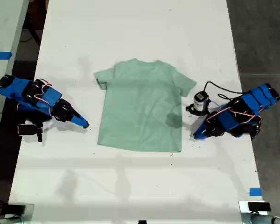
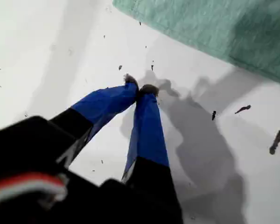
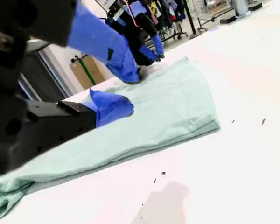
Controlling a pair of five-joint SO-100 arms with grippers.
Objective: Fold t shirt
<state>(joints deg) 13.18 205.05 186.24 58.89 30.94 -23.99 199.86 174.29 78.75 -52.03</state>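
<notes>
Pale mint t shirt (image 1: 141,108), flat, unfolded, wrinkle-free.

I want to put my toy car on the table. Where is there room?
Bare table lies above the t shirt in the exterior view, and a wide strip below its hem. It is crowded beside the shirt, where both arms rest.

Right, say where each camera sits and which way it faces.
Exterior view: overhead, looking down on the white table, the pale mint-green cloth T-shirt and both blue arms.
First wrist view: on my first gripper, looking along its shut jaws at the tabletop beside the shirt's edge.
Second wrist view: on my second gripper, looking across the shirt past its open jaws toward the other arm.
All three share the shirt.
</notes>
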